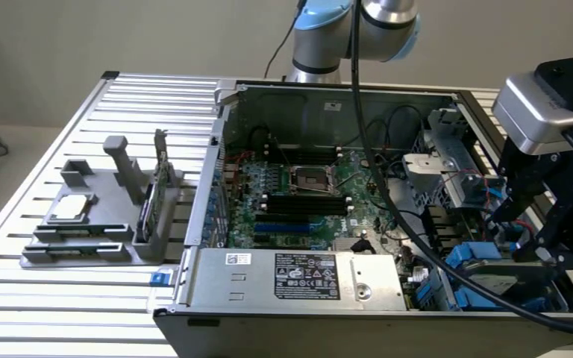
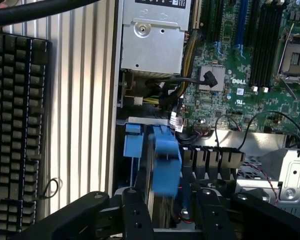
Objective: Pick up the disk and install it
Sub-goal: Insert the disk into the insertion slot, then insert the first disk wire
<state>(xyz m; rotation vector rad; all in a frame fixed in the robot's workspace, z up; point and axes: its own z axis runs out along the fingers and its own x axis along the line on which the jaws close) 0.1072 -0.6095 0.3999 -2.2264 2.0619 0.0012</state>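
At end effector (image 2: 173, 201), seemingly blue-railed disk (image 2: 166, 160)

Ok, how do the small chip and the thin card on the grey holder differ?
The chip lies flat on the grey holder; the card stands on edge in it. The chip is small, square and silver; the card is long, thin and dark. The chip sits toward the exterior view's left; the card stands nearer the computer case. Both are outside the case.
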